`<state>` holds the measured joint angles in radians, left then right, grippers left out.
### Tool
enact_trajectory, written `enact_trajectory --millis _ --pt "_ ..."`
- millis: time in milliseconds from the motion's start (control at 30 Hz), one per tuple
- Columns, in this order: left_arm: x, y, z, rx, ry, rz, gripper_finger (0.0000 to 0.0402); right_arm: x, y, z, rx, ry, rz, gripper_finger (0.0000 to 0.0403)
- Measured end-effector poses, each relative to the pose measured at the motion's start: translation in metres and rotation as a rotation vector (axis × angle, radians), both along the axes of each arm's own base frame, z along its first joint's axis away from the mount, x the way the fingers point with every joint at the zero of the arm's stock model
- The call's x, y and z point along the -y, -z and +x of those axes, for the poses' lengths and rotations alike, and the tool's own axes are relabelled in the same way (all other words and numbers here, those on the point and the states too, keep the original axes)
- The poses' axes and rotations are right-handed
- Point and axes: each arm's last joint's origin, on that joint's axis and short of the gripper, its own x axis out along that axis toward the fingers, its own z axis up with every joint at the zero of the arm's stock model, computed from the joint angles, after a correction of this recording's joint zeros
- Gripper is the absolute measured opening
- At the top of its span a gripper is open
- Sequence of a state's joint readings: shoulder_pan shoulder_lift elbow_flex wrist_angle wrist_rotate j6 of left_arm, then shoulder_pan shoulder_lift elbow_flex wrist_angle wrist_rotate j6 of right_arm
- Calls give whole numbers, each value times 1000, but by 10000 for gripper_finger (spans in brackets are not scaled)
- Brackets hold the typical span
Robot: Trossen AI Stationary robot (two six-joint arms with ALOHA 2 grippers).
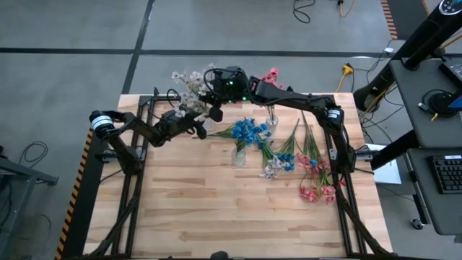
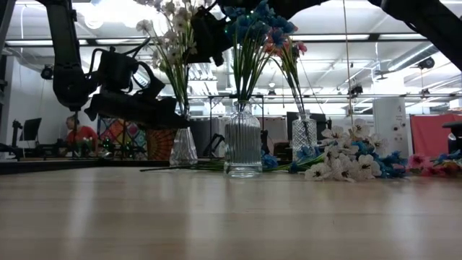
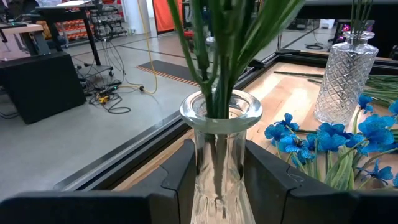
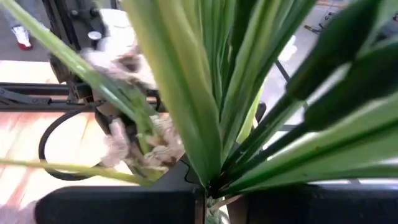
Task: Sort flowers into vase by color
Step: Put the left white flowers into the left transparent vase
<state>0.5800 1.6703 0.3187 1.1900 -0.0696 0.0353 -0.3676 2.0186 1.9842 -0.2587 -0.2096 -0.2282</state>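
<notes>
A clear glass vase (image 3: 219,115) with white flowers (image 1: 189,81) stands at the table's far left, its neck between the fingers of my left gripper (image 3: 217,163). Just above it, my right gripper (image 4: 205,198) is shut on a white spray's green stems, which run down into that vase. A second vase (image 2: 243,144) at mid-table holds blue flowers (image 1: 249,130). A third vase (image 2: 303,134) behind it holds pink ones (image 1: 271,74). Loose pink flowers (image 1: 317,180) and blue and white ones (image 1: 278,162) lie flat on the table's right side. My left gripper has the vase's narrow neck (image 3: 214,149), just under the rim, between its two fingers (image 3: 180,177). They come in nearly level from the table's left. The vase stands upright with its base (image 2: 182,163) on the table. My right gripper pinches a bunch of green stems and leaves (image 4: 214,177) between its shut fingers, reaching in from the table's right, slanting slightly down. The stems stand upright, with the white blossoms (image 4: 146,146) above the hold and the lower ends in the vase.
The right arm (image 1: 310,108) arches over the far side of the table above the pink and blue vases. Loose flowers cover the right middle. Bare wood (image 1: 216,209) spans the near half. A person in red (image 2: 79,134) sits in the room beyond.
</notes>
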Motion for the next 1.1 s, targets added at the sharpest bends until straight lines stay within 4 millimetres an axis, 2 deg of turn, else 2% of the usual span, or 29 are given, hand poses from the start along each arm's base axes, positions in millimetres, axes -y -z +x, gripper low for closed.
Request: enact_trajectory --millis 467,667,767,1100 --pt "-1 -1 1 2 1 2 97 4 18 0 -1 30 41 22" --pt "-1 -1 1 2 1 2 97 4 16 0 -1 32 40 27" --pt "-1 -1 1 0 2 5 97 4 13 0 1 32 40 49" --pt "-1 -1 1 0 1 5 97 2 5 -5 -61 70 46 160"
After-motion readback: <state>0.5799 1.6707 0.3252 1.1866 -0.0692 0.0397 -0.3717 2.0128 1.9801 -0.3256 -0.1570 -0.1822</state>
